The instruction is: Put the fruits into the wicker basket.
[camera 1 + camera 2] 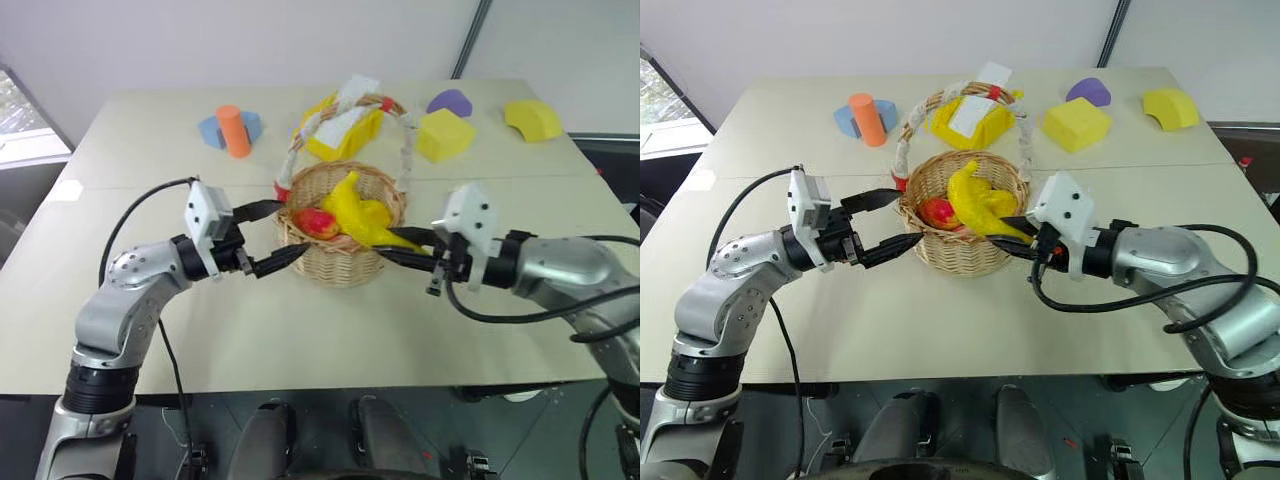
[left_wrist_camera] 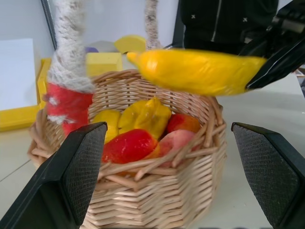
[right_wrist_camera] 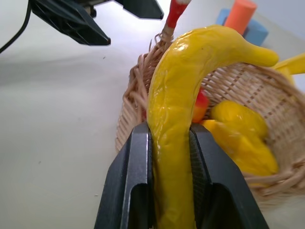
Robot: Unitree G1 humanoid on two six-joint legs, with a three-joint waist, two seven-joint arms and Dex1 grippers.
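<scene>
The round wicker basket (image 1: 340,268) stands mid-table, its cloth-wrapped handle (image 1: 404,150) arching over it. Inside lie a red-and-yellow mango-like fruit (image 1: 318,222) and several yellow fruits (image 2: 143,114). My right gripper (image 1: 397,256) is shut on one end of a curved yellow banana (image 3: 178,109). The banana (image 1: 975,195) reaches in over the basket's right rim, above the other fruits. My left gripper (image 1: 276,237) stands open at the basket's left side, its fingers just outside the rim, holding nothing.
Behind the basket lies a yellow tray-shaped block (image 1: 345,132). An orange cylinder (image 1: 235,130) and blue blocks (image 1: 212,131) stand at the back left. Two yellow foam blocks (image 1: 445,135) (image 1: 533,118) and a purple one (image 1: 450,102) sit back right.
</scene>
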